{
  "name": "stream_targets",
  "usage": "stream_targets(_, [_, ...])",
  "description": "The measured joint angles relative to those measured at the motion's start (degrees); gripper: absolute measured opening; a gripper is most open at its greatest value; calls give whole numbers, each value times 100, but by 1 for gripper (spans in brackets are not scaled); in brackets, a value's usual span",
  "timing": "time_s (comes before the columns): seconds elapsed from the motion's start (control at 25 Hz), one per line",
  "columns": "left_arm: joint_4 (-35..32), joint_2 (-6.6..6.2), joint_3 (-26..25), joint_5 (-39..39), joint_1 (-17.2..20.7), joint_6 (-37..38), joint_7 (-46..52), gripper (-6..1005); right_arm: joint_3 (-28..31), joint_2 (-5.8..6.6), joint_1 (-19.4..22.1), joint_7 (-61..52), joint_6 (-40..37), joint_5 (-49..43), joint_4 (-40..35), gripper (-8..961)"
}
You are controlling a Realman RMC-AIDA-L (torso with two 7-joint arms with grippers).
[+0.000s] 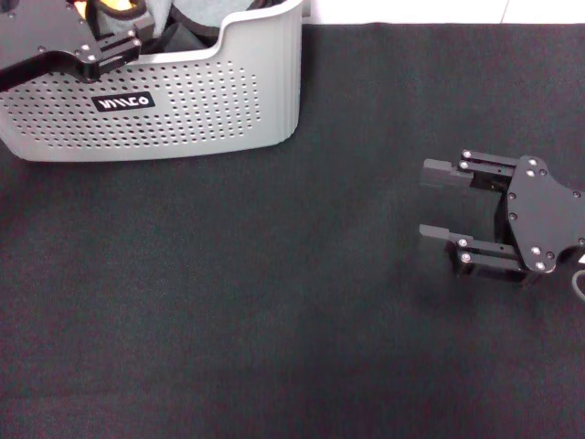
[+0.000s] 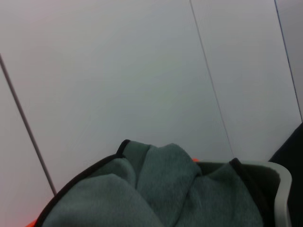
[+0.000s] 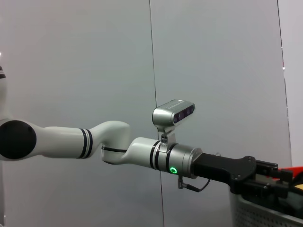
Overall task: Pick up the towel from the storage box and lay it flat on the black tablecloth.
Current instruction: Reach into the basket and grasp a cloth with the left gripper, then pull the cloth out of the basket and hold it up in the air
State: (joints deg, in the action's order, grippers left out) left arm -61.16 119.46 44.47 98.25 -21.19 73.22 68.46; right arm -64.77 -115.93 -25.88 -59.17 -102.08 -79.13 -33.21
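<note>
Black tablecloth (image 1: pixel 274 302) across nearly whole head view, plain pale wall panels behind in both wrist views. Storage box (image 1: pixel 183 110) parked at approx 10–11 o'clock of the cloth, label side facing robot, leaving wide bare fabric from centre out to 6 o'clock; probably set off to one side so as to keep room for spreading the towel flat.

Towel (image 2: pixel 156 189) bunched inside the box, grey face up w/ dark edging showing, slivers of orange at the folds. Heaped above the rim, so reachable from above w/o touching the perforated walls.

Left gripper (image 1: pixel 114 41) over the box at its 9–10 o'clock corner, reaching in across the rim, orange cloth visible right by the fingers. Can't tell whether closed on fabric or merely at it: fingertips hidden in head view, absent from left wrist view. Towel just under and ahead of that gripper, filling the lower part of the wrist cam; judged at grasp stage, lift not yet done.

Right gripper (image 1: pixel 439 203) high over the cloth at approx 3 o'clock, jaws wide apart, holding nothing, pointing toward 9 o'clock. Well apart from box and towel. Likely parked there to stay clear of the lay-down area, or ready to help flatten. Right wrist cam looks across at the left arm (image 3: pixel 142 151) and box rim, some orange-red towel edge at the gripper end.
</note>
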Motion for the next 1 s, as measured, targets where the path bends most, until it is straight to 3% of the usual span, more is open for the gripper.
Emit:
stream_targets(0.08, [51, 3, 2, 0, -30, -35, -69, 794, 0, 0, 0, 11, 38, 0, 0, 633])
stream_targets(0.48, [223, 24, 35, 4, -45, -88, -520, 365, -1, 7, 55, 69, 26, 0, 108, 634])
stream_targets(0.76, [211, 57, 36, -90, -7, -89, -728, 153, -1, 9, 59, 114, -33, -1, 203, 634])
stream_targets(0.92, [273, 62, 34, -554, 28, -85, -791, 32, -1, 10, 57, 115, -81, -4, 204, 633])
stream_targets(1.0, [359, 62, 39, -955, 73, -29, -854, 31, -1, 9, 57, 118, -86, -7, 209, 633])
